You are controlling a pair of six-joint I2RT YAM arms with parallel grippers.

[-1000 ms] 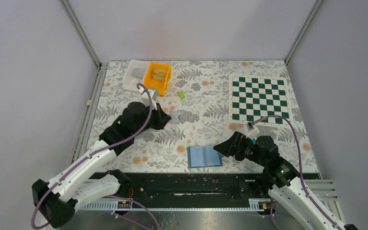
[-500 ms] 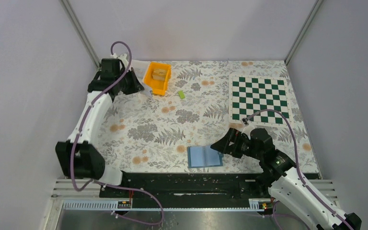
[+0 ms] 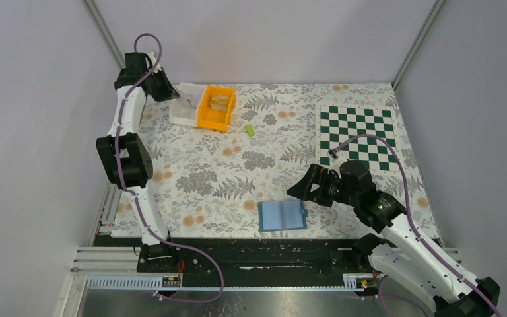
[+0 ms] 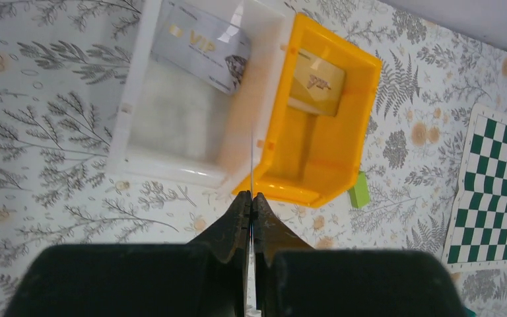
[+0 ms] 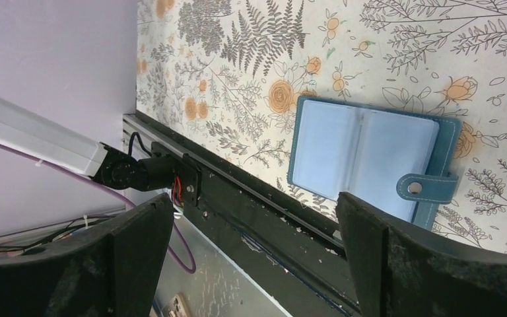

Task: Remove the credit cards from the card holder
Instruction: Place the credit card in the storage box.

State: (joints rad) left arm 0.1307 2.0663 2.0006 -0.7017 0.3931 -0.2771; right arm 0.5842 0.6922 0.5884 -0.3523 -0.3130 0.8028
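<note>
The blue card holder (image 3: 282,215) lies open near the table's front edge, and its pale sleeves (image 5: 370,155) face up. My right gripper (image 3: 302,190) hangs open just right of it and holds nothing; the right gripper (image 5: 254,221) sits over the table. My left gripper (image 3: 168,92) is at the back left, by the white bin (image 3: 183,113). In the left wrist view the left gripper (image 4: 251,197) is shut on a thin credit card (image 4: 251,165) seen edge-on. A silver card (image 4: 201,43) lies in the white bin and a gold card (image 4: 315,82) in the orange bin (image 4: 363,92).
The orange bin (image 3: 216,107) stands touching the white bin's right side. A small lime-green block (image 3: 249,130) lies just right of the bins. A green-and-white chessboard mat (image 3: 358,137) covers the back right. The black rail (image 3: 257,247) runs along the front edge.
My left arm swung from the table's middle to the back left corner by the white bin, still shut. My right gripper lifted slightly up and left beside the card holder, staying open.
</note>
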